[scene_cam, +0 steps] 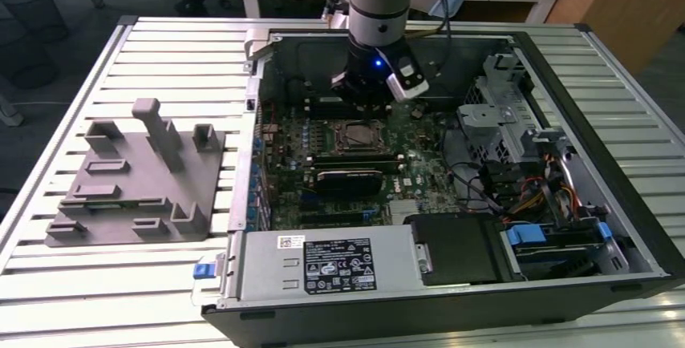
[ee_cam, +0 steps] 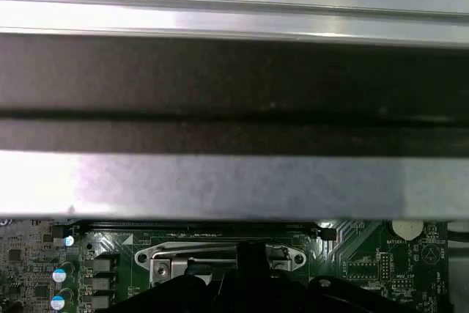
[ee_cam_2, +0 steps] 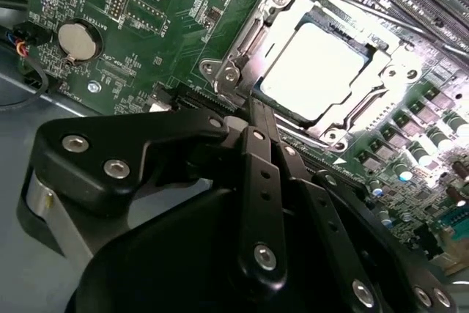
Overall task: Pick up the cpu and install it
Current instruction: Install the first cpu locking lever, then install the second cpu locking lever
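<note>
The cpu [ee_cam_2: 316, 70] is a bright silvery square lying flat inside the metal socket frame [ee_cam_2: 242, 60] on the green motherboard. In the second wrist view my gripper [ee_cam_2: 253, 105] is black, its two fingers pressed together with nothing between them. Their tips sit just outside the frame's edge, beside the cpu and not touching it. In the exterior view the gripper [scene_cam: 361, 107] hangs inside the open computer case, just behind the socket [scene_cam: 354, 135]. The first wrist view has the socket frame [ee_cam: 220, 258] with the fingertips [ee_cam: 250, 254] in front of it.
The open computer case [scene_cam: 599, 228] lies on a slatted metal table [scene_cam: 160, 51]. A grey fixture block [scene_cam: 139, 176] stands at the exterior view's left. A power supply [scene_cam: 321, 264], drive cage [scene_cam: 503, 103] and cables [scene_cam: 524, 196] crowd the case. A coin battery [ee_cam_2: 78, 40] sits on the board.
</note>
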`<state>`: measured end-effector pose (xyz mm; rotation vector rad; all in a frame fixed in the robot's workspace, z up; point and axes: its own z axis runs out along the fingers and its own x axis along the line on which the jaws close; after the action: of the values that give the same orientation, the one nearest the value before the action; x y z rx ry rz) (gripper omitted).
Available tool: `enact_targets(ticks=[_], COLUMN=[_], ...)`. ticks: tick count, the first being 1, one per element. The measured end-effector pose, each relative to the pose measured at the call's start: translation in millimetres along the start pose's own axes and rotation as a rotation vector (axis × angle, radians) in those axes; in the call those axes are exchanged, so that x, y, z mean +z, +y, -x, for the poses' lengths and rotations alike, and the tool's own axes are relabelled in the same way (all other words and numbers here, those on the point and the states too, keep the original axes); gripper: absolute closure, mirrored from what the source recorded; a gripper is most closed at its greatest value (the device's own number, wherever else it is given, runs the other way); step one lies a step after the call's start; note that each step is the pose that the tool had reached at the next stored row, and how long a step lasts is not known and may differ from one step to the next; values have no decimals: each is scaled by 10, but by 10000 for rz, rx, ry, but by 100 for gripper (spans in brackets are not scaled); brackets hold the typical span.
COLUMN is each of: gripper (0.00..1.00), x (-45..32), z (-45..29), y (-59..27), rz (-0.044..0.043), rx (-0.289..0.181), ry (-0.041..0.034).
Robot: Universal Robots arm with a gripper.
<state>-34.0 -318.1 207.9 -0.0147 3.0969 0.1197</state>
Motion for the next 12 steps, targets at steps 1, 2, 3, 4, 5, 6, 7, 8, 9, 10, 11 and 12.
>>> enact_targets(ticks=[1,2,3,4,5,6,7,8,9,10,11,12], gripper=[89,89,89,89,89,89,89,89,89,89,89,89], x=[-1,0,-1,-1,-1,-2,-2,-3,-3,-4,-4,-5], z=[0,0,1,2,2,2,3,3,4,4,4,4], y=[-5,-9,-13,-17,-21,-26,-32,-37,-44,-53,-62,-70], rz=[0,1,0,0,0,-1,-1,0,-1,0,0,0], rx=[0,0,0,0,0,0,1,0,0,1,1,0], ry=[0,0,0,0,1,1,1,0,0,0,0,0])
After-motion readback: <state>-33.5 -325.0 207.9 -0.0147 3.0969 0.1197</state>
